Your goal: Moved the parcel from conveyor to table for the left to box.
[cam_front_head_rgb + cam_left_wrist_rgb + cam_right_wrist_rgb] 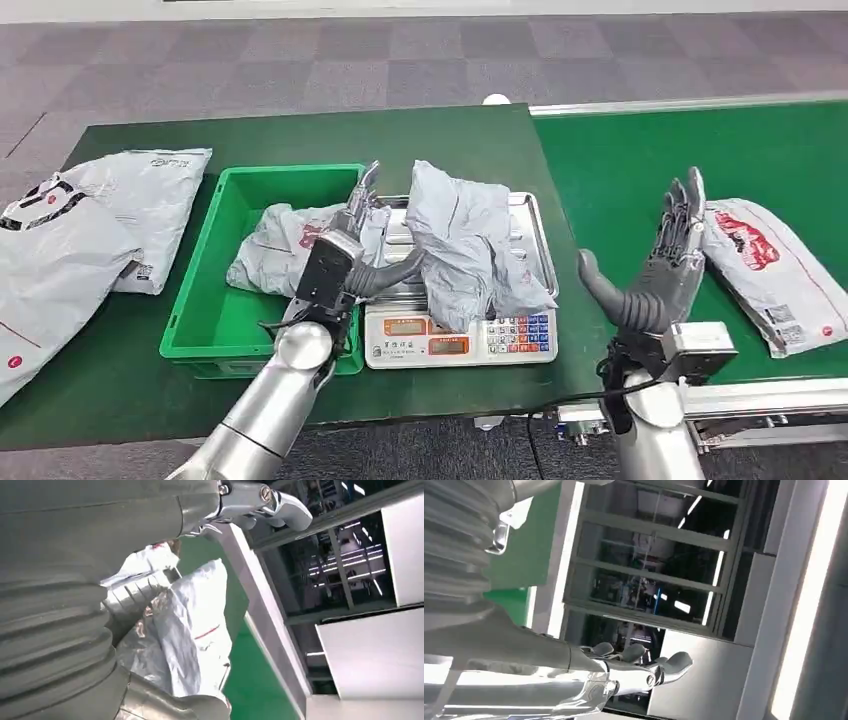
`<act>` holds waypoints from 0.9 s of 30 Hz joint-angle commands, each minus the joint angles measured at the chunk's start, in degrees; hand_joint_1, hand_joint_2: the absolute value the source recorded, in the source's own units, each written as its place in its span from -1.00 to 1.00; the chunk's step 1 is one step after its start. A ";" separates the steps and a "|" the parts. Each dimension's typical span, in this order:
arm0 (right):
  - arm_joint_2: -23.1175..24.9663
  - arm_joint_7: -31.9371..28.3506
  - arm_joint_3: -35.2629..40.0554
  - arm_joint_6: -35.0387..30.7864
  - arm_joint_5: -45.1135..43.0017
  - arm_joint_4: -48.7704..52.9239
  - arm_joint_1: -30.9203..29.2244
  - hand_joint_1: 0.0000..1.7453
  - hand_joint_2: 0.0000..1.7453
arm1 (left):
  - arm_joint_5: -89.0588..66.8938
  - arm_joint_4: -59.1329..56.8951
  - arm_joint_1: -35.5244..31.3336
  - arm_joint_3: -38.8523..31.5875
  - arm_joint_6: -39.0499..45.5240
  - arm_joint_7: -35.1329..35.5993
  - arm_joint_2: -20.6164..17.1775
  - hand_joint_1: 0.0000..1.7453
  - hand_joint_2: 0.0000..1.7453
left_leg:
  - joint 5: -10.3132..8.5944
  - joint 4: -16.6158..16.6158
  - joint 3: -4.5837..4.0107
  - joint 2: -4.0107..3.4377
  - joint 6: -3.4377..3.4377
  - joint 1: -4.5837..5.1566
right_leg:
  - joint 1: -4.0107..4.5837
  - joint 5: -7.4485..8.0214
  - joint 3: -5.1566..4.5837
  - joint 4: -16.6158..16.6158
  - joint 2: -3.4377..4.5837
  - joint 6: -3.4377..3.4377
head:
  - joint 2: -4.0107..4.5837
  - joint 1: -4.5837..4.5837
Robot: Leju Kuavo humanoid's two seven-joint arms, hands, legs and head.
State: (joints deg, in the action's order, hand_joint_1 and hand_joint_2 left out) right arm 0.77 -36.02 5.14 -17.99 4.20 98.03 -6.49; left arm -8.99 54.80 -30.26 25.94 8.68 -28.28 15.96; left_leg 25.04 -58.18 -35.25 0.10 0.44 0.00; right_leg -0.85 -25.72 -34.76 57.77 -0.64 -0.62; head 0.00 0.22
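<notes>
Two grey bags (90,215) are lying at the counter's left edge, and another is sitting in the green bin (205,335). The left hand (362,255) is open beside the parcel (462,245) on the scale (470,338), so boxing remains. The right hand (665,268) is hovering, fingers spread, holding nothing, beside a conveyor parcel (775,270).

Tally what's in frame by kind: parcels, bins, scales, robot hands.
Grey parcels: 5, namely two on the table left, one in the bin, one on the scale, one on the conveyor.
Green bin: 1
Scale: 1
Robot hands: 2, left, right.
Total: 9
</notes>
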 commanded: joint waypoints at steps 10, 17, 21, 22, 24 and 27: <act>0.78 0.80 -1.13 -2.43 1.41 -3.64 -1.88 -1.00 1.00 | -25.65 -28.43 -11.93 20.84 -5.85 14.70 3.66 -1.00 1.00 | 0.02 0.18 0.35 0.03 0.00 -0.04 | 0.04 0.02 0.41 -0.27 0.00 0.03 | 0.00 0.00; 0.85 0.80 -1.09 -2.43 1.42 -3.64 -1.95 -1.00 1.00 | -25.64 -28.44 -12.14 20.75 -5.90 14.72 3.53 -1.00 1.00 | 0.03 0.15 0.32 -0.04 0.04 -0.04 | 0.04 0.02 0.31 -0.20 0.09 0.07 | 0.02 0.00; 0.85 0.80 -1.09 -2.43 1.42 -3.64 -1.95 -1.00 1.00 | -25.64 -28.44 -12.14 20.75 -5.90 14.72 3.53 -1.00 1.00 | 0.04 0.12 0.30 -0.09 0.01 -0.04 | 0.04 0.03 0.29 -0.18 0.13 0.04 | 0.02 0.00; 0.85 0.80 -1.09 -2.43 1.42 -3.64 -1.95 -1.00 1.00 | -25.64 -28.44 -12.14 20.75 -5.90 14.72 3.53 -1.00 1.00 | 0.03 0.09 0.22 -0.06 0.00 -0.01 | 0.01 0.02 0.21 -0.13 0.09 0.03 | 0.00 0.00; 0.85 0.80 -1.09 -2.43 1.42 -3.64 -1.95 -1.00 1.00 | -25.64 -28.44 -12.14 20.75 -5.90 14.72 3.53 -1.00 1.00 | 0.03 0.13 0.26 -0.09 0.01 -0.02 | 0.02 0.04 0.25 -0.17 0.13 0.03 | 0.02 0.00; 0.85 0.80 -1.09 -2.43 1.42 -3.64 -1.95 -1.00 1.00 | -25.64 -28.44 -12.14 20.75 -5.90 14.72 3.53 -1.00 1.00 | 0.03 0.07 0.20 -0.06 0.00 -0.02 | 0.01 0.02 0.21 -0.12 0.09 0.03 | 0.02 0.00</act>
State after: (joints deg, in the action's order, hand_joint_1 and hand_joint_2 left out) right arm 1.05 -35.41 5.14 -20.30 5.81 97.50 -7.23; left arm -34.45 30.86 -40.20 42.93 3.30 -13.79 20.44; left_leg 25.04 -58.18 -35.24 0.12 0.43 0.03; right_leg -0.89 -25.71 -34.75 57.77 -0.65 -0.63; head 0.02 0.22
